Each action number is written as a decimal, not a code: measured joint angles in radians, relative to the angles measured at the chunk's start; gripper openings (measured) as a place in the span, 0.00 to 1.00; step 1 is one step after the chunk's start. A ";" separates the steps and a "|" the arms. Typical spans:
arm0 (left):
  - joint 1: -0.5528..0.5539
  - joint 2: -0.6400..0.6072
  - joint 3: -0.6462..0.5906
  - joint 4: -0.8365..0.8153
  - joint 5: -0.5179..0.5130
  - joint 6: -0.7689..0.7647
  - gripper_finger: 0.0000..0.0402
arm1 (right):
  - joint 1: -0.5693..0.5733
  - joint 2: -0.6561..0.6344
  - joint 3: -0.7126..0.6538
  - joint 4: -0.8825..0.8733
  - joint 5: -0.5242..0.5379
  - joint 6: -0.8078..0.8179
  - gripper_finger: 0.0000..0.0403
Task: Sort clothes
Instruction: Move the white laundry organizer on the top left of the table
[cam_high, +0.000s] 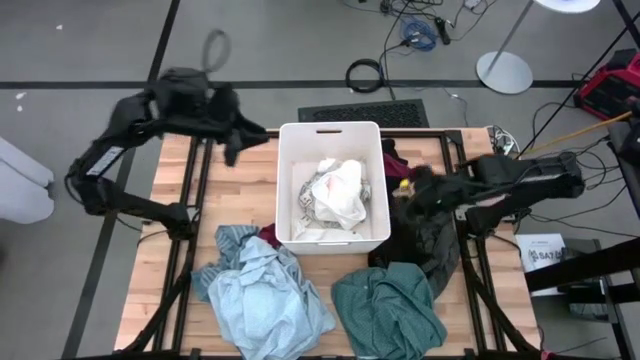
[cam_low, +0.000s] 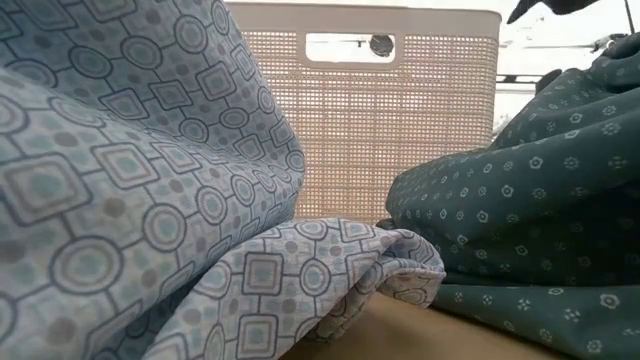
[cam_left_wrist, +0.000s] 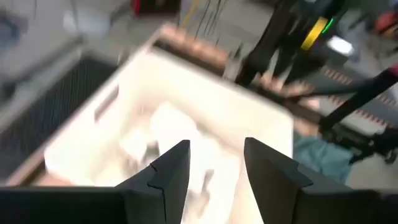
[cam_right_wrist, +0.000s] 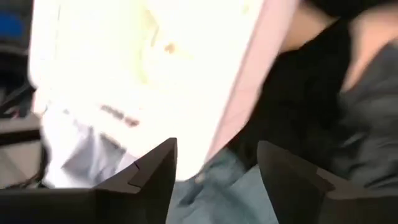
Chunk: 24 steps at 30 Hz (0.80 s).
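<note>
The clothes lie around and inside a white bin (cam_high: 330, 132) at mid-table. White-grey pieces (cam_high: 338, 192) sit in the bin. A light blue garment (cam_high: 265, 295) and a teal one (cam_high: 390, 310) lie at the near edge, close before the low camera (cam_low: 130, 200) (cam_low: 520, 220). A black and dark grey heap (cam_high: 425, 240) lies right of the bin, and a red scrap (cam_high: 268, 234) shows at its near left corner. My left gripper (cam_high: 248, 142) (cam_left_wrist: 216, 146) hovers open by the bin's far left corner. My right gripper (cam_high: 402, 193) (cam_right_wrist: 216, 146) hovers open over the black heap beside the bin's right wall.
The table's dark frame rails (cam_high: 195, 200) run along both sides. Bare wood (cam_high: 225, 195) shows left of the bin. A floor vent (cam_high: 365, 112), cables (cam_high: 365, 72) and a lamp base (cam_high: 503, 70) lie beyond the far edge. The bin's mesh wall (cam_low: 400, 110) fills the low view's middle.
</note>
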 joint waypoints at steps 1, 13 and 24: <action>-0.002 0.011 -0.001 -0.020 -0.001 -0.011 0.40 | -0.021 -0.011 0.000 -0.031 0.006 -0.024 0.50; -0.028 0.035 0.001 -0.037 -0.181 -0.066 0.40 | -0.180 0.059 -0.005 -0.164 -0.152 -0.359 0.01; -0.027 0.033 0.001 -0.077 -0.238 -0.112 0.40 | -0.285 0.099 -0.261 0.134 -0.446 -0.552 0.00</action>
